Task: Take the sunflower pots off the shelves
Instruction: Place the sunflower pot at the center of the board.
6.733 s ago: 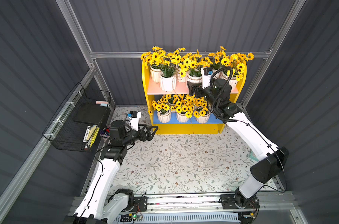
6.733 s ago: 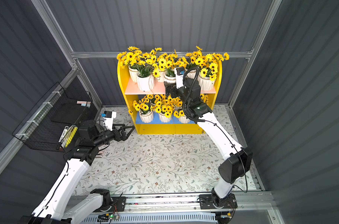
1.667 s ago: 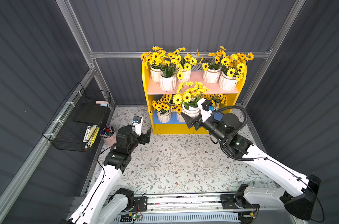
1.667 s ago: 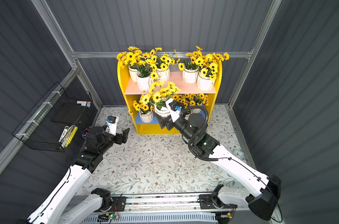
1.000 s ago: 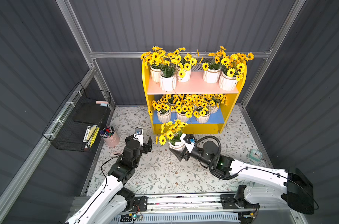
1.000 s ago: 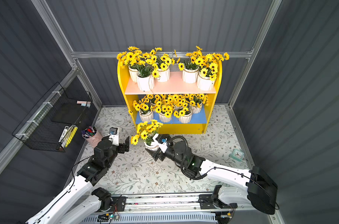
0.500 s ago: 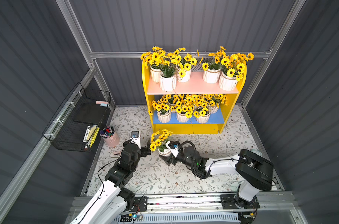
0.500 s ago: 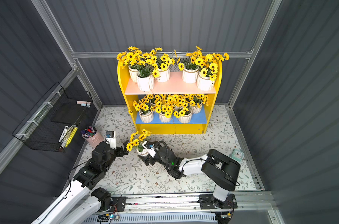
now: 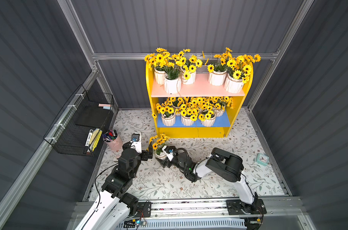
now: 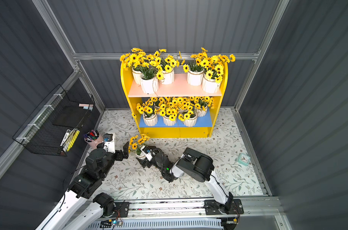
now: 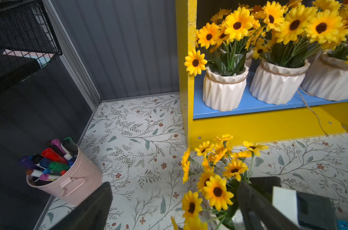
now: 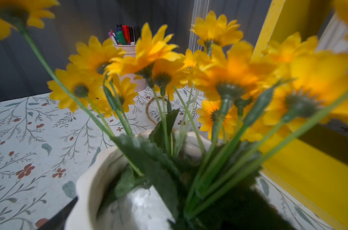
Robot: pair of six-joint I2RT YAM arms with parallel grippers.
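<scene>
The shelves [image 9: 199, 90] stand at the back with several sunflower pots on the pink upper board and several on the blue lower board [image 11: 246, 103]. One sunflower pot [image 9: 160, 155] [image 10: 139, 153] is down at the floral floor, just in front of the shelves' left corner. My right gripper [image 9: 162, 158] [image 12: 159, 219] is shut on its white body, a finger on either side. My left gripper [image 9: 138, 149] [image 11: 175, 185] stands wide open and holds nothing, right beside this pot's flowers [image 11: 215, 189].
A pink cup of marker pens [image 9: 112, 141] stands by the left wall, close to my left gripper. A black wire rack [image 9: 79, 123] hangs on that wall. A small teal clock [image 9: 262, 159] lies at the right. Grey walls close in on three sides.
My right arm has brought the held pot down and leftward from in front of the shelves to the floor. My left arm has lowered and come close to it, still open.
</scene>
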